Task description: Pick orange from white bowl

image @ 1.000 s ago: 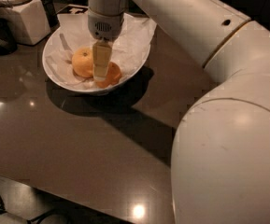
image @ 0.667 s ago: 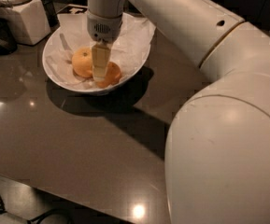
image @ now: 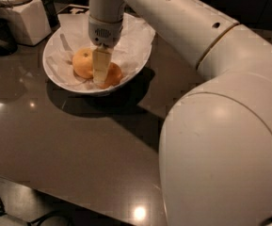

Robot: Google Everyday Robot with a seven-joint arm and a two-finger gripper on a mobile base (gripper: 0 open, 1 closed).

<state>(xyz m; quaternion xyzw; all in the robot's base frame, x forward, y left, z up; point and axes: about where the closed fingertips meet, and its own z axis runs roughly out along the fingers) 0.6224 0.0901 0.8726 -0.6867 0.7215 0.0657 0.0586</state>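
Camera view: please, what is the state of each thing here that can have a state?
gripper: lowered into the white bowl, between the two fruits, at the orange.
orange: resting in the bowl, partly hidden by the gripper.
paler fruit: resting in the bowl, stem dimple facing up.
white bowl: upright on the table, lined with crumpled paper.
white container: upright, beyond the bowl.

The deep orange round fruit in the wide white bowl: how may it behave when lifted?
The deep orange fruit is round, so it may roll if nudged; the crumpled white paper could slide underneath. The gripper is low in the white bowl, close to it.
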